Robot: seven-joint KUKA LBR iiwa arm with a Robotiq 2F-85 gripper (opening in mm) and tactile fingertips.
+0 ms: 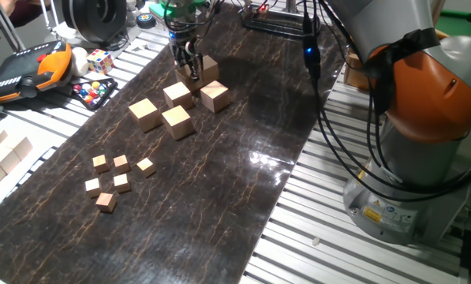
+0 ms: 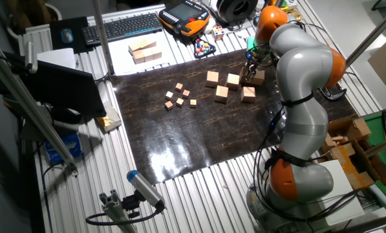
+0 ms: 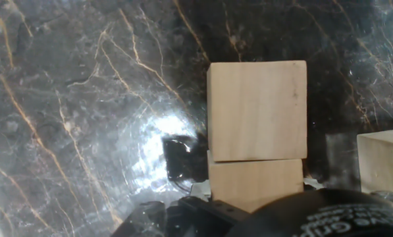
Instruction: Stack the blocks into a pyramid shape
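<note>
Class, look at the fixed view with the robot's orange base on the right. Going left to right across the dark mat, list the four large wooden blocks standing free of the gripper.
Leftmost block → front block → block behind it → rightmost block.

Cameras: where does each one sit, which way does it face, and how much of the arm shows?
One fixed view: high at the mat's near end, facing along it; gripper and arm base show.
The other fixed view: overhead from the mat's long side by the arm base; whole arm visible, gripper at the far blocks.
Hand view: looks straight down at a block; only gripper housing shows.
Shared: both fixed views show the small cubes.
</note>
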